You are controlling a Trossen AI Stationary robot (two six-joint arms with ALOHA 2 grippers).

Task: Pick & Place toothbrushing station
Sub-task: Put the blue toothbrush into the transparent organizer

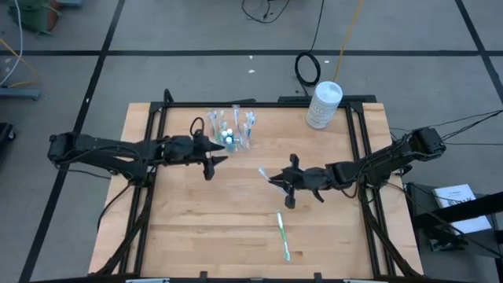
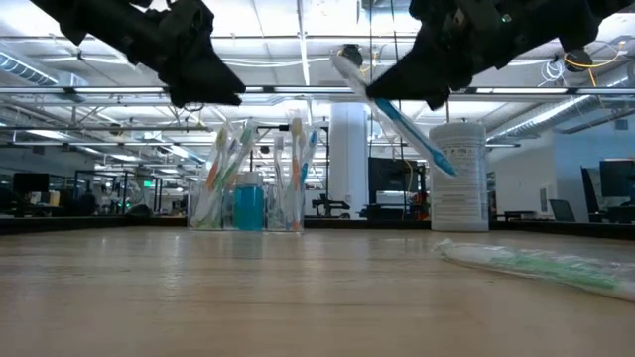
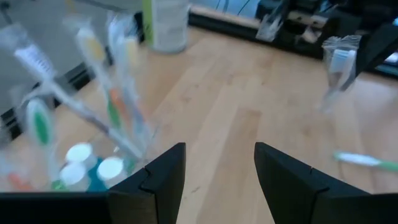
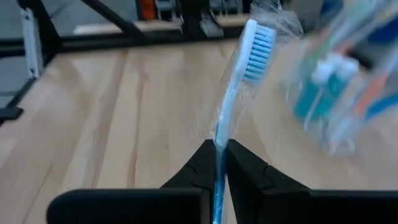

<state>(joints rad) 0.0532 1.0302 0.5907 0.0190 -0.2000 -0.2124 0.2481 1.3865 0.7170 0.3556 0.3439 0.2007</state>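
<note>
The clear plastic holder (image 1: pixel 229 132) stands upright on the table's far left-middle, with several toothbrushes and small tubes in it; it also shows in the low view (image 2: pixel 248 188). My left gripper (image 1: pixel 214 161) hovers open and empty just on the holder's near side (image 3: pixel 219 162). My right gripper (image 1: pixel 284 182) is mid-table, shut on a blue-and-white toothbrush (image 4: pixel 249 56) in a clear wrapper, raised above the table (image 2: pixel 397 114). A green wrapped toothbrush (image 1: pixel 283 236) lies flat on the table nearer the front. My right gripper pinches the blue toothbrush's handle (image 4: pixel 222 127) between its two fingertips, through the clear wrapper, some way below the head. The fingers come from the table's right and lie across the handle. The brush is lifted clear and tilted, bristle head (image 2: pixel 347 61) up, handle end (image 2: pixel 444 164) hanging lower.
A white round lidded tub (image 1: pixel 323 104) stands at the table's far edge, right of the holder. The green toothbrush also shows near the front right in the low view (image 2: pixel 536 263). Bare wooden tabletop (image 1: pixel 196 220) lies at the near left.
</note>
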